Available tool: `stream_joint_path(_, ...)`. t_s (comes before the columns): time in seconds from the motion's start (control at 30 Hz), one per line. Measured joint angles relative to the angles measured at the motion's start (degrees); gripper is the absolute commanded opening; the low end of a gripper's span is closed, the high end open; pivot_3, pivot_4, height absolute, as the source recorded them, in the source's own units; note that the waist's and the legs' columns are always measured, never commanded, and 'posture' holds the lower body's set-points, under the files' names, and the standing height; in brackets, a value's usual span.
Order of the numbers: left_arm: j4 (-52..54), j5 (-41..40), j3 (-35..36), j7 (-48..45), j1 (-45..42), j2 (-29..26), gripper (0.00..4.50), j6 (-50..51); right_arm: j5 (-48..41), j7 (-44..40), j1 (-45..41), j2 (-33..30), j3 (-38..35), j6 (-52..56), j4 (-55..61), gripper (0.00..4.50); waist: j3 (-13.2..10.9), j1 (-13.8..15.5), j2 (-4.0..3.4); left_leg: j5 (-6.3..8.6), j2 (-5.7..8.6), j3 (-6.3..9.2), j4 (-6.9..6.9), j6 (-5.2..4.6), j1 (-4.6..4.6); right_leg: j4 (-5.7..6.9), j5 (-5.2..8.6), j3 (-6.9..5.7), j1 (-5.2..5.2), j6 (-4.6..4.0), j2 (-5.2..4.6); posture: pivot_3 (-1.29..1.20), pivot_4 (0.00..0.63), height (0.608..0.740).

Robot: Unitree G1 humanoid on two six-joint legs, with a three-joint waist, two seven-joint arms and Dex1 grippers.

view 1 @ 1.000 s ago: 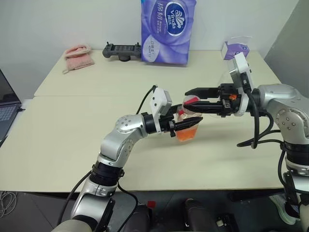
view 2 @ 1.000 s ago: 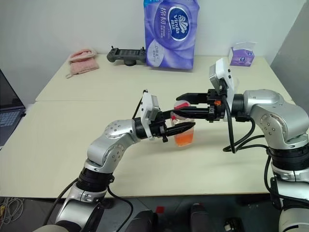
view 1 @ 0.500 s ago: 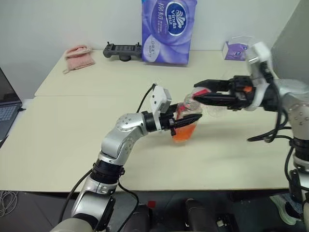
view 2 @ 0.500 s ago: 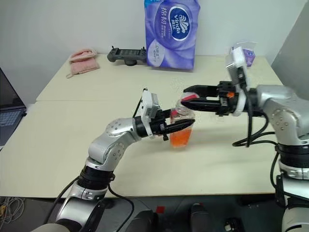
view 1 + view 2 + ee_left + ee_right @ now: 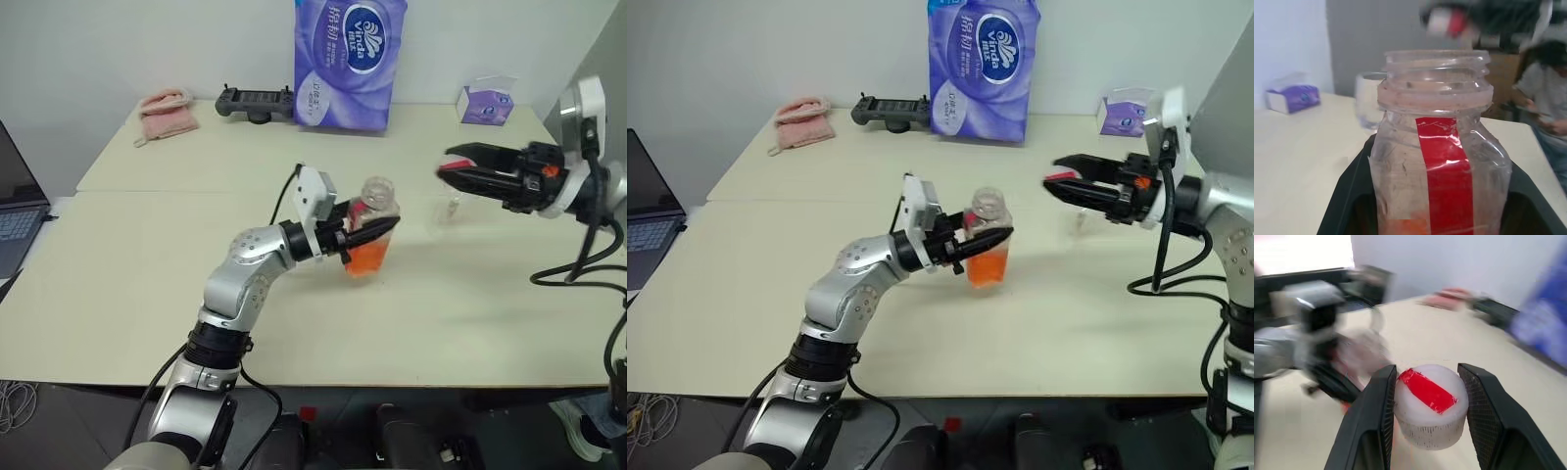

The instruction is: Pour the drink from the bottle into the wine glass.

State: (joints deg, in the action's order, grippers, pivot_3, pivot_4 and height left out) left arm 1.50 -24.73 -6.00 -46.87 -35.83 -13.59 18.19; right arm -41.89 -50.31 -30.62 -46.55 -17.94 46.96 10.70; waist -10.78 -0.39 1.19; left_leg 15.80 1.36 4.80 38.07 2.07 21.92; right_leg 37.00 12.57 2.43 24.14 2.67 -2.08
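Observation:
The bottle (image 5: 376, 208) stands uncapped near the table's middle, its open neck (image 5: 1436, 73) showing above a red label strip, with the orange-red drink (image 5: 364, 260) in its lower part. My left gripper (image 5: 378, 233) is shut on the bottle's body from the left. Off to the right and slightly higher, my right gripper (image 5: 449, 164) is shut on the cap (image 5: 1430, 406), a white round cap with a red strip, held clear of the bottle. The wine glass (image 5: 448, 206) stands on the table just below and behind the right gripper, and it looks empty (image 5: 1367, 100).
A purple tissue-roll pack (image 5: 348, 59), a black controller (image 5: 253, 100) and a pink cloth (image 5: 165, 106) line the table's far side. A small purple tissue box (image 5: 485, 103) sits at the far right, a laptop (image 5: 15, 211) at the left edge. A person (image 5: 1542, 93) sits off the table's near right side.
My right gripper has come away from the bottle's neck with the cap and swung to the right. The bottle stays in my left gripper, now open-necked.

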Motion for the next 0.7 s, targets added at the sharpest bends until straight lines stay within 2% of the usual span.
stream_joint_path(0.13,-3.1,1.1,2.1,1.3,-0.9,0.0,1.85,-3.1,2.6,12.9,16.8,5.9,-8.3,2.1,5.9,1.69,0.0,0.5,-0.02,0.00,0.01,-0.07,-0.01,-0.01,0.00,0.05,0.00,0.06,0.03,0.01,0.00,0.00,0.150,0.740)
stream_joint_path(0.2,-4.8,1.4,2.5,1.3,-1.0,0.2,1.84,-4.1,5.8,18.1,22.3,8.4,-8.2,1.9,7.2,1.69,0.0,0.3,-0.03,0.00,0.05,-0.14,0.03,0.00,-0.05,0.03,0.00,0.11,-0.01,0.03,0.02,0.00,0.150,0.740)
stream_joint_path(0.27,-6.5,1.8,2.6,1.5,-1.2,0.7,1.84,-5.3,10.6,23.0,24.0,11.0,-6.4,-0.1,5.6,1.69,0.0,-0.1,-0.03,-0.01,0.08,-0.32,0.05,0.00,-0.15,0.02,-0.04,0.24,-0.01,0.08,0.04,0.00,0.150,0.740)
stream_joint_path(0.4,-10.1,3.2,3.1,3.2,-3.8,1.5,1.84,-8.8,18.5,30.8,22.8,14.5,-4.2,-6.3,-2.9,3.00,0.0,-0.3,-0.05,-0.03,0.05,-0.32,0.04,-0.01,-0.18,0.02,-0.10,0.25,-0.02,0.07,0.14,0.00,0.150,0.740)
stream_joint_path(0.53,-14.3,5.1,6.4,5.9,-5.2,0.7,1.84,-13.1,22.3,31.1,22.8,15.3,-1.7,-11.3,-8.6,4.46,0.0,-0.7,-0.07,-0.02,0.01,-0.25,-0.04,-0.02,-0.17,0.03,-0.11,0.24,0.00,0.05,0.21,0.00,0.150,0.740)
stream_joint_path(0.7,-18.8,6.7,9.1,8.2,-5.2,-0.9,1.84,-16.2,22.9,28.6,22.7,14.4,-0.8,-13.0,-9.5,4.50,0.0,-1.0,-0.07,-0.02,0.05,-0.22,0.01,-0.02,-0.12,-0.01,-0.11,0.22,-0.01,0.07,0.17,0.00,0.150,0.740)
